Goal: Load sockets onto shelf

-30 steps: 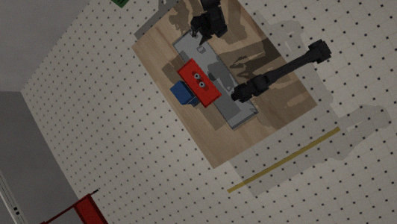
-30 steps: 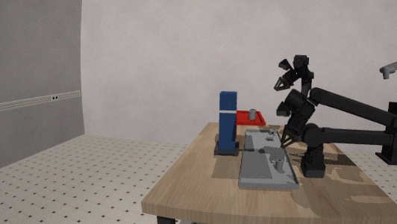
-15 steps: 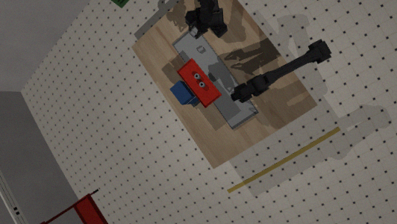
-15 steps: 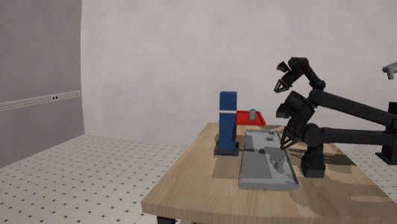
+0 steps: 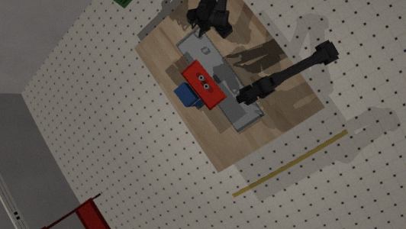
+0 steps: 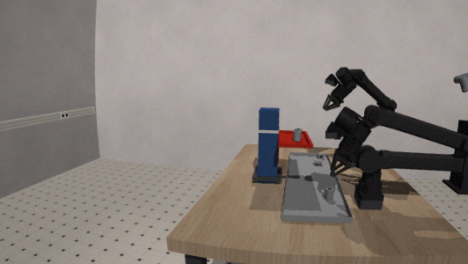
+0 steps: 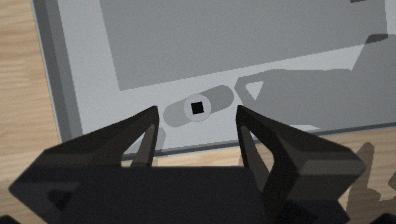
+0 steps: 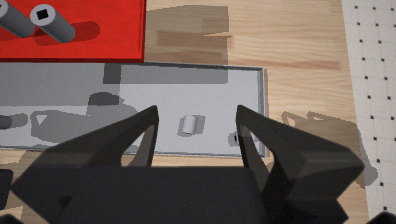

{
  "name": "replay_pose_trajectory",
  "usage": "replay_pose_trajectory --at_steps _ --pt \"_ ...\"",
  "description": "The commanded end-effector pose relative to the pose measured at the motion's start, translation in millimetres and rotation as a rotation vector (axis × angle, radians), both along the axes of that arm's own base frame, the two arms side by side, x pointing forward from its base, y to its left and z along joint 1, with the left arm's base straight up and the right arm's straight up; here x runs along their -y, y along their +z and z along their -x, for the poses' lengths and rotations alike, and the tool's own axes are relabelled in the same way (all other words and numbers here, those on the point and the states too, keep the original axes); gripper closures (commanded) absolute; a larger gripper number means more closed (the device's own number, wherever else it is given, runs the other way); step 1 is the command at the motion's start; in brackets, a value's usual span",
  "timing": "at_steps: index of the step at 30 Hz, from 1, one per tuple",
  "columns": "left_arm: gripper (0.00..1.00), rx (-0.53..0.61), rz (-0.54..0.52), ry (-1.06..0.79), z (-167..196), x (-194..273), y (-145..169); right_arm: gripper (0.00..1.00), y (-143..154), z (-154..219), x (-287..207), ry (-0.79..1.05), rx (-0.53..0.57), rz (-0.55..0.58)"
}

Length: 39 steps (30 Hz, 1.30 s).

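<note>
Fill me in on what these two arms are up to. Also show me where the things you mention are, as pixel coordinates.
They're loading sockets onto the red shelf (image 5: 214,95) (image 6: 287,141) (image 8: 100,45), which hangs on the blue post (image 5: 185,94) (image 6: 267,154), seemingly near its white band. Two sockets stand on it. Neither arm holds anything: the left gripper (image 5: 238,99) (image 6: 332,174) (image 7: 197,112) has its jaws open above an upright socket in the gray tray (image 5: 249,123) (image 6: 308,218) (image 7: 70,100) (image 8: 250,90), and the right gripper (image 5: 201,36) (image 6: 325,108) (image 8: 197,112) is open over the tray's other end, where two more sockets sit.
</note>
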<state>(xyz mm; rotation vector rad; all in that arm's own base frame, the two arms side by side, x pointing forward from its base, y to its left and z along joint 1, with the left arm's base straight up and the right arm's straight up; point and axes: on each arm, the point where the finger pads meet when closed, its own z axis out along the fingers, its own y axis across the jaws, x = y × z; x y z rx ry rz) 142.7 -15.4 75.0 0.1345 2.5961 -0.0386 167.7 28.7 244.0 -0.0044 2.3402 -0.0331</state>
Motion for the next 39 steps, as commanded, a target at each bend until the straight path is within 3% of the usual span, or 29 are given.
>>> replay_pose_trajectory --at_steps 1,39 --pt "0.35 0.061 0.007 0.006 -9.4 0.3 16.1 0.35 5.0 -2.6 9.4 0.019 0.004 0.006" --pt "0.35 0.061 0.007 0.006 -9.4 0.3 16.1 0.35 -18.1 5.6 46.0 0.007 -0.146 0.017"
